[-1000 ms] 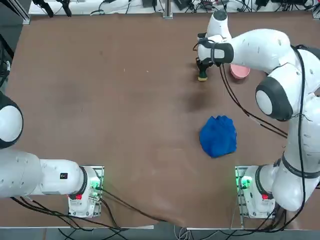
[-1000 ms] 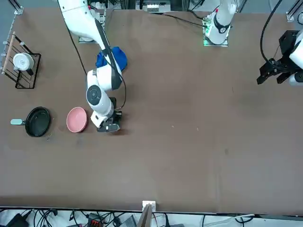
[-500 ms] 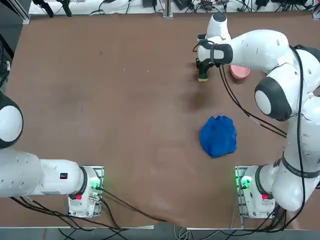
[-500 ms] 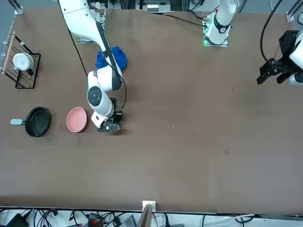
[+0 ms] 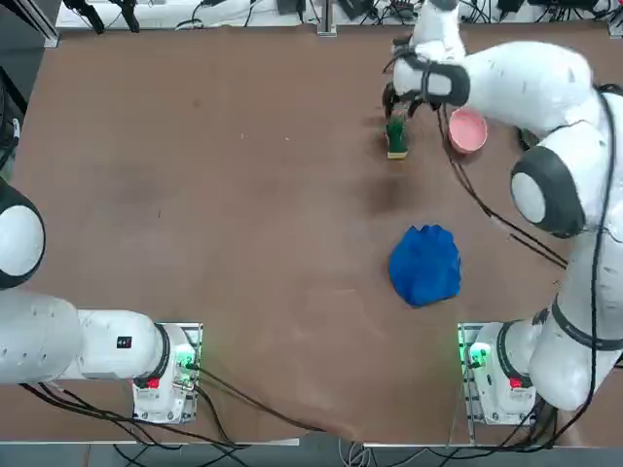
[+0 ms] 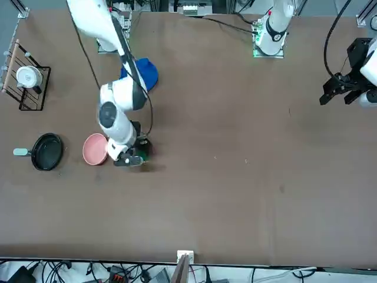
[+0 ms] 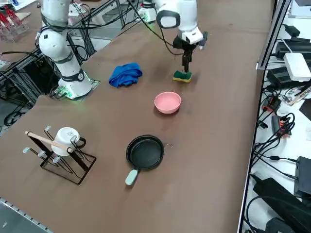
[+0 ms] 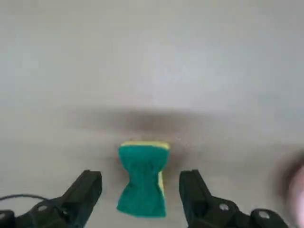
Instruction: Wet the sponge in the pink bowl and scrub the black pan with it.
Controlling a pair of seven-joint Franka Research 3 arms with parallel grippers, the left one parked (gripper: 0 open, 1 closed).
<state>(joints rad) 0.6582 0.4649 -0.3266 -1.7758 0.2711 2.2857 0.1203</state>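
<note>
- The sponge (image 8: pixel 142 181) is seen on the table beside the pink bowl (image 7: pixel 167 102).
- The right gripper (image 8: pixel 140 192) is spread wide above it, holding nothing.
- It looks soft and light; its long sides should be pinched.

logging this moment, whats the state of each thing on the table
right gripper: open, just above the sponge, holding nothing
sponge: on the table between the open fingers, pinched at its middle
pink bowl: upright on the table, apart from the sponge
black pan: flat on the table, nothing in it
blue cloth: crumpled
white mug: on the rack
</note>
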